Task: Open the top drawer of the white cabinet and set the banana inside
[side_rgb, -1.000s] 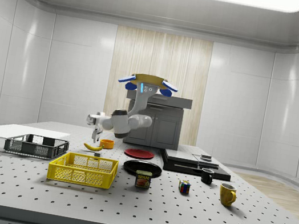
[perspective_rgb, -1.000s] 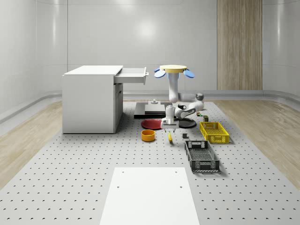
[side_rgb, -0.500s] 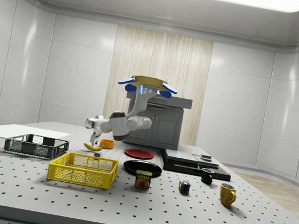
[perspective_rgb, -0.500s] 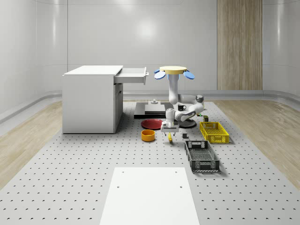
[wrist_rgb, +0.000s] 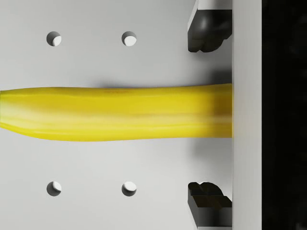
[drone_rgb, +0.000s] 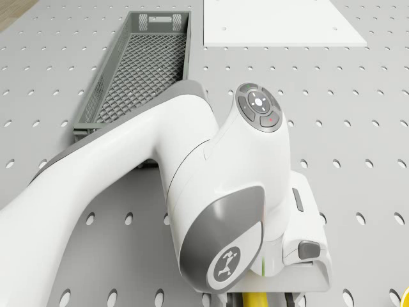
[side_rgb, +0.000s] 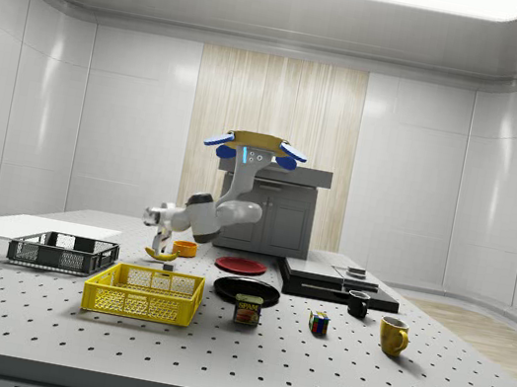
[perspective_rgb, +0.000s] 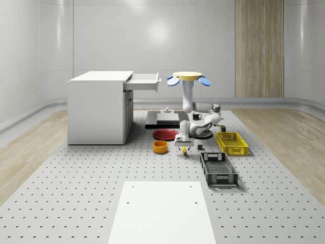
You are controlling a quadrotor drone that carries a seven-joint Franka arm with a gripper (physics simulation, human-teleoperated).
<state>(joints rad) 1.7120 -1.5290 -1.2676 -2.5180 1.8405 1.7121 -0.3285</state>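
Drone (perspective_rgb: pixel 187 76): hovers above bench (perspective_rgb: pixel 76 193), over black plate (side_rgb: pixel 246 290) and red plate (perspective_rgb: pixel 165 134), just beside open top drawer (perspective_rgb: pixel 143 82) of white cabinet (perspective_rgb: pixel 99 108). Arm reaches down and fwd toward camera in whole-scene view.

Claw (perspective_rgb: pixel 184 148): pointing straight down over banana (perspective_rgb: pixel 184 149), low to bench. Wrist view: fingers (wrist_rgb: pixel 207 24) spread wide, one each side of banana (wrist_rgb: pixel 115 112), clear gaps both sides, nothing gripped. Side view: claw (side_rgb: pixel 161 248) right above banana (side_rgb: pixel 161 255).

Banana: lies flat on bench, between orange bowl (perspective_rgb: pixel 160 147) and yellow basket (perspective_rgb: pixel 231 143), near dark grey basket (perspective_rgb: pixel 218 169). Drone view: yellow tip (drone_rgb: pixel 255 299) pokes out under wrist housing.

Drawer: pulled out, top of cabinet, facing whole-scene view's right.

Other items: white sheet (perspective_rgb: pixel 161 211) on bench front; side view shows can (side_rgb: pixel 247 309), coloured cube (side_rgb: pixel 318 322), black mug (side_rgb: pixel 357 304), yellow mug (side_rgb: pixel 393 336) on bench, well apart from claw.
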